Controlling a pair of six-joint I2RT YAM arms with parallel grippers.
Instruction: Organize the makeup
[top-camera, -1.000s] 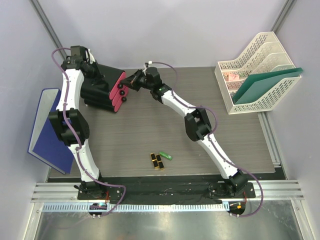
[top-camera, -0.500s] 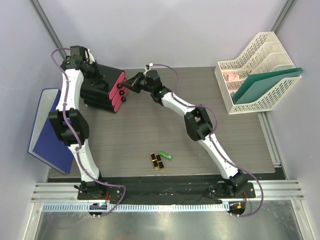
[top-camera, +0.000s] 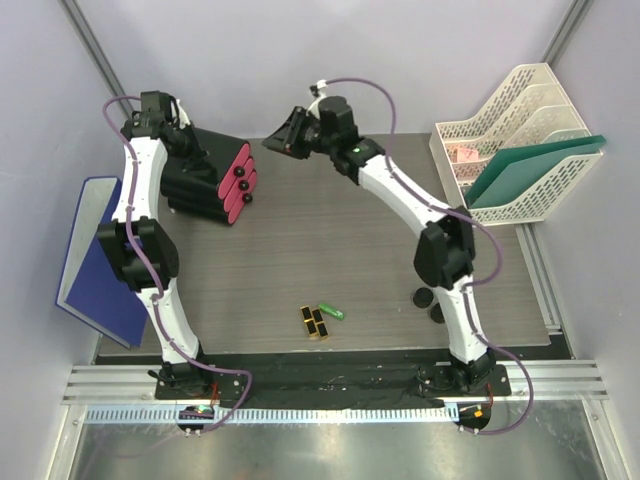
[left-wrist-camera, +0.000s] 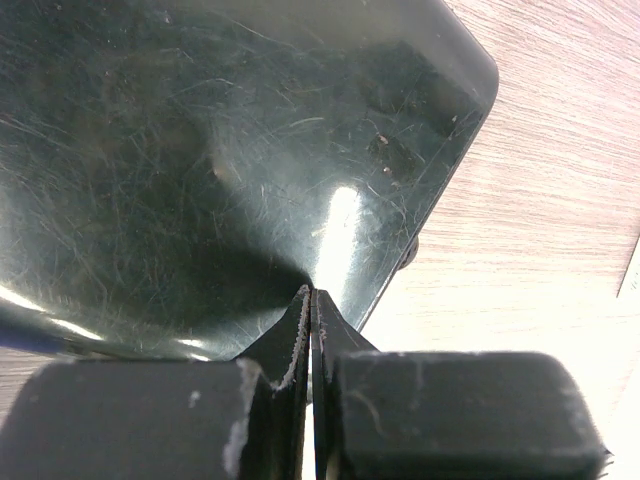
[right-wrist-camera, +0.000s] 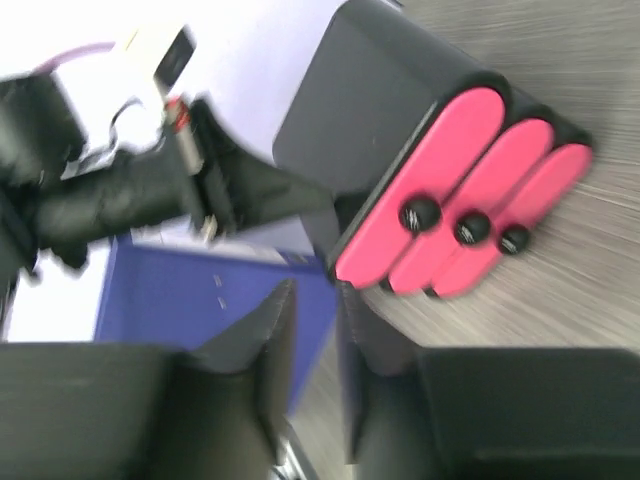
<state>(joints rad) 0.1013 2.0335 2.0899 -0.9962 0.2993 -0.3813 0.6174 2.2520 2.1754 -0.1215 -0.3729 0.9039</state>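
Black box (top-camera: 200, 172) with pink drawers (top-camera: 232, 185) and black knobs (top-camera: 241, 184); black-and-gold lipsticks (top-camera: 314, 322); green tube (top-camera: 331, 312); grey wood-grain tabletop (top-camera: 300, 250); cream lattice rack (top-camera: 500, 110); teal folder (top-camera: 530, 172).

A black box (top-camera: 200, 175) with three pink drawers (top-camera: 236, 183) stands at the far left of the grey wood-grain tabletop (top-camera: 300, 250). The drawer fronts face to the right, and each one carries a round black knob (right-wrist-camera: 420, 213). In the left wrist view, one side of the box is glossy and has many fine scratches. A flat blue board (top-camera: 95, 255) is just beside the left edge of the tabletop, near the box. At the far right stands a white mesh file rack (top-camera: 515, 90), and a green folder (top-camera: 535, 165) sits in it. A metal rail (top-camera: 330, 385) runs along the near edge.
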